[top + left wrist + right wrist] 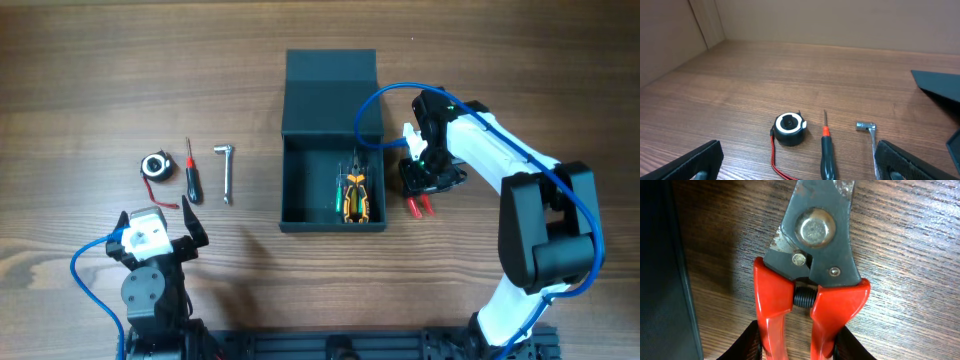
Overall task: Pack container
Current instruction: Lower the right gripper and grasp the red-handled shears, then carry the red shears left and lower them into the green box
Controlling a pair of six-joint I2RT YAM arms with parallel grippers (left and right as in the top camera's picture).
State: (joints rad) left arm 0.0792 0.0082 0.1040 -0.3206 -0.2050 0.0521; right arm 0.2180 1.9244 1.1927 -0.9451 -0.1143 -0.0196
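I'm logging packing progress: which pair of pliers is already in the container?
The yellow-handled pliers, lying inside the container beside a green screwdriver. The red-handled pair is on the table right of it, between the fingers of the right gripper.

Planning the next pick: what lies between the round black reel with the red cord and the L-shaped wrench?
A black-handled screwdriver, apart from both the reel and the wrench. The overhead and left wrist views both show it.
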